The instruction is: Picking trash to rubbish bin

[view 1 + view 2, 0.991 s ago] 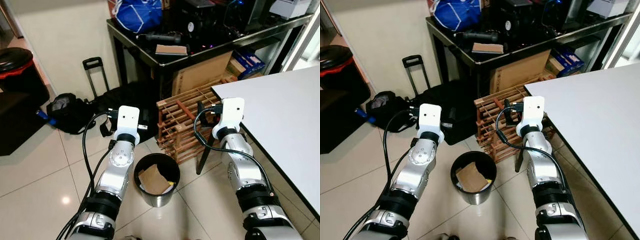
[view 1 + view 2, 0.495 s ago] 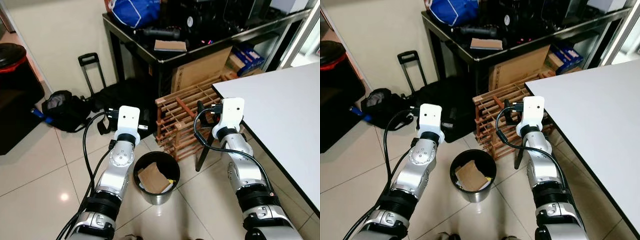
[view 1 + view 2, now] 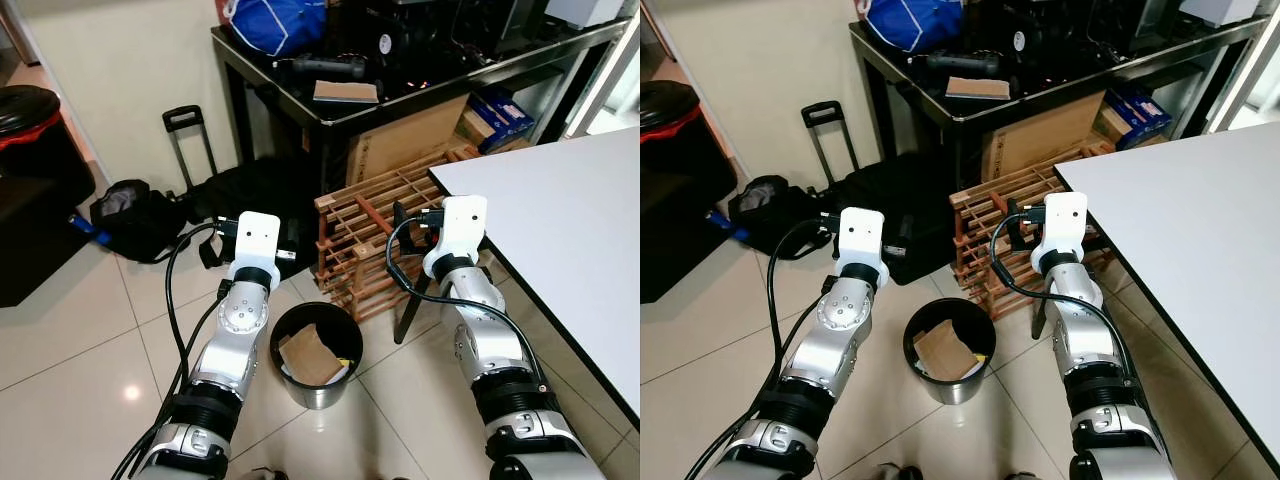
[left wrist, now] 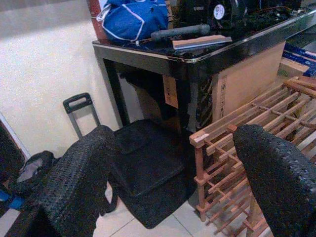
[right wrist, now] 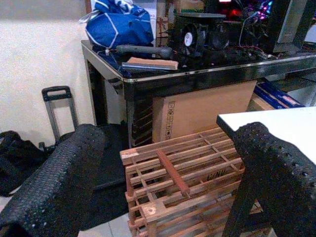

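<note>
A small round black bin (image 3: 316, 352) stands on the tiled floor between my two forearms. A crumpled brown piece of cardboard (image 3: 312, 357) and some white and yellow scraps lie inside it. Both arms are raised in front of me, above and just beyond the bin. My left gripper (image 4: 173, 173) is open with nothing between its fingers (image 4: 79, 182), facing a black suitcase. My right gripper (image 5: 168, 173) is open too and holds nothing, facing the wooden rack; one of its fingers (image 5: 276, 168) is at the edge of the wrist view.
A wooden slatted rack (image 3: 380, 235) leans just behind the bin. Behind it is a black table (image 3: 290, 105) loaded with electronics and a blue bag (image 3: 275, 22). A white table (image 3: 560, 220) is on my right. A black suitcase (image 3: 250, 200), a backpack (image 3: 135, 220) and a large black bin (image 3: 30, 120) are on my left.
The camera has swayed a little, shifting the whole scene. Both arms keep the same raised pose, and the bin's contents look the same.
</note>
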Robot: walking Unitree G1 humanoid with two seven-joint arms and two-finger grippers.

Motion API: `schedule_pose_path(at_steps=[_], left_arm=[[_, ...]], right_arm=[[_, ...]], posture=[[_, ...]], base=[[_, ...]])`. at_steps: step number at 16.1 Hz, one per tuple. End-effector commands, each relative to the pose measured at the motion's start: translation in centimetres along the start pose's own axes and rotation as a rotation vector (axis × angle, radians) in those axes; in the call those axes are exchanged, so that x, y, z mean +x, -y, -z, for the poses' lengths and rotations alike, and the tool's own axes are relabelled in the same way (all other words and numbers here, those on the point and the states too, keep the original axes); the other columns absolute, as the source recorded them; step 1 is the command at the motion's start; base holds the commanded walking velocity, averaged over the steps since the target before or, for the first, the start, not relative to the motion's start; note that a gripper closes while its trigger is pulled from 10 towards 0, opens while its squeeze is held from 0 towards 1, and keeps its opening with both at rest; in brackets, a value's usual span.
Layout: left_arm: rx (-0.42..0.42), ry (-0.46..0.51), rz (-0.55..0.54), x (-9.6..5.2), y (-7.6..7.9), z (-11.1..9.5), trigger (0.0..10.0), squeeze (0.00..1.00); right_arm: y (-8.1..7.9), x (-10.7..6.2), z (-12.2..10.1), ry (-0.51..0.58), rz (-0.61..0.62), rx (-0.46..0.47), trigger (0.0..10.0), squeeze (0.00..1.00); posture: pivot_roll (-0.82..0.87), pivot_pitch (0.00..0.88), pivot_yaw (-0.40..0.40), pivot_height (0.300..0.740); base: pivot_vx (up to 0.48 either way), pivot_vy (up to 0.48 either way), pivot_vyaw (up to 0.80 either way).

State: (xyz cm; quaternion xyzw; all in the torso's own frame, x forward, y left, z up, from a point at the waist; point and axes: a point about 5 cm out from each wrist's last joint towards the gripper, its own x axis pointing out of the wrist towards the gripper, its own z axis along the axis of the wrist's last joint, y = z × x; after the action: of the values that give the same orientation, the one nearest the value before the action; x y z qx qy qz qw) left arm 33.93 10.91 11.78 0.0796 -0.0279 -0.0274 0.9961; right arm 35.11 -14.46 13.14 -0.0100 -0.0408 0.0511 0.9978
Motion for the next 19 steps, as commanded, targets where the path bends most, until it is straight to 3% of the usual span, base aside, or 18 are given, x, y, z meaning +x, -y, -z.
schedule_pose_path(at_steps=[1,8,19], left_arm=[[0.006,0.009,0.016,0.24,0.00,-0.30,10.0,0.00],[0.011,0.013,0.013,0.45,-0.08,-0.54,10.0,0.00],[0.017,0.016,0.024,0.53,-0.03,-0.56,10.0,0.00]], right_arm=[[-0.15,0.10,-0.27,0.012,-0.005,0.010,10.0,0.00],[-0.03,0.20,-0.06,-0.007,0.009,0.026,10.0,0.00],[-0.17,0.27,0.07,-0.014,0.006,0.023,10.0,0.00]], posture=[[-0.08,0.037,0.043,0.740],[-0.07,0.056,0.038,0.740],[-0.07,0.045,0.042,0.740]], base=[[0.000,0.000,0.00],[0.000,0.000,0.00],[0.000,0.000,-0.80]])
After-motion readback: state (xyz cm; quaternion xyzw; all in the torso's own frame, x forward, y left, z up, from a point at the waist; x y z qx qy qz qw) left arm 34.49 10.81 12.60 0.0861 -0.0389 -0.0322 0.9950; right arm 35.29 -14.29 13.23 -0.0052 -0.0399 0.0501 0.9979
